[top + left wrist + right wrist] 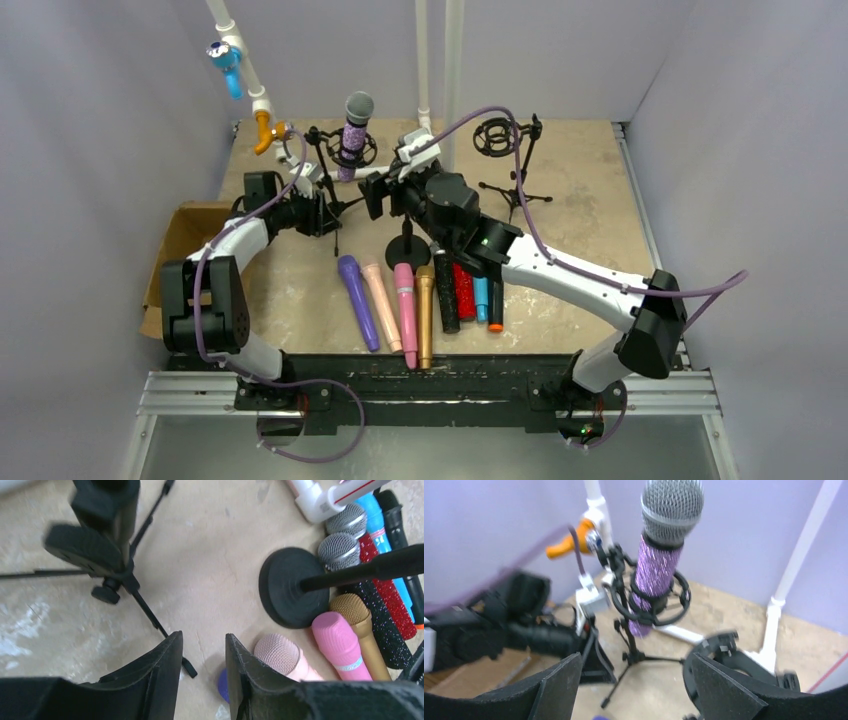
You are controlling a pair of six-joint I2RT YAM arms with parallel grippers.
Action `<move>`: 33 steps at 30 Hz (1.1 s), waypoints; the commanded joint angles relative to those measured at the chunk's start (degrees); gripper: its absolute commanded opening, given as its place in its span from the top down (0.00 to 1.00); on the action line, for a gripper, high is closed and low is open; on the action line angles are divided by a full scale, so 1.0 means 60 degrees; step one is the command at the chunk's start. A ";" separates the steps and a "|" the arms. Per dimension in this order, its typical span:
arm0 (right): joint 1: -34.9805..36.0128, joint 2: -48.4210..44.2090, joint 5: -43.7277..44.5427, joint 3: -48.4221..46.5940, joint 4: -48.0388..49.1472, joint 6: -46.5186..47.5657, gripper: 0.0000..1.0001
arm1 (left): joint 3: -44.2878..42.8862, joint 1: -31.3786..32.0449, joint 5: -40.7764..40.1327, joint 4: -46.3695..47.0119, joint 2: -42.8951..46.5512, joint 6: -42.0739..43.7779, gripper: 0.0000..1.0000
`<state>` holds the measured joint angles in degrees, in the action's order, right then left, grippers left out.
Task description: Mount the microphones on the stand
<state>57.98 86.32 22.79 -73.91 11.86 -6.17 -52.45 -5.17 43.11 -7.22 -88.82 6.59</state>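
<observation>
Plainly, we see the purple glitter microphone with a grey mesh head (pixel 656 575) standing upright in the round shock-mount ring (pixel 681 597) of a black tripod stand (pixel 633 655). This stand is at the far left-centre of the tan table (pixel 580 200), and the microphone's head is up with its handle poking out below the ring. Our right gripper (pixel 634 677) faces it with its black padded fingers (pixel 559 685) spread wide and nothing between them. The microphone sits beyond the fingertips, apart from them. Our left gripper (pixel 202 652) hovers low over the table beside that stand's legs, its jaws only narrowly parted and empty. Nearer to us, the other microphones lie side by side in a row: a smooth purple microphone (pixel 357 300), a peach microphone (pixel 381 305), a pink microphone (pixel 405 312), a gold microphone (pixel 425 315), a black glitter microphone (pixel 445 295), a red glitter microphone (pixel 465 290), a blue microphone (pixel 481 298) and a black microphone with an orange end. A black round-base stand (pixel 403 247) rests just beside the heads of that row. A second black tripod stand (pixel 515 192) is well apart, at the far right of the table.
</observation>
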 commanded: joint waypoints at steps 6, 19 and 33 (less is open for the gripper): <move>-0.0375 0.0347 -0.0664 -0.2222 -0.1675 0.0311 0.18 | -0.0364 0.0180 -0.0724 -0.0232 -0.0023 -0.0152 0.64; 0.0328 -0.0894 -0.0395 0.0492 -0.4421 -0.2379 0.30 | -0.0512 0.0230 -0.0247 -0.1780 0.0251 0.0710 0.56; 0.1230 0.0817 -0.0782 0.1777 -0.4299 -0.4178 0.40 | -0.0450 0.0165 -0.0667 -0.5356 0.3331 0.1387 0.25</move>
<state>64.55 89.60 16.97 -63.96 -15.75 -27.31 -52.29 -4.05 39.79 -30.28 -72.73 13.34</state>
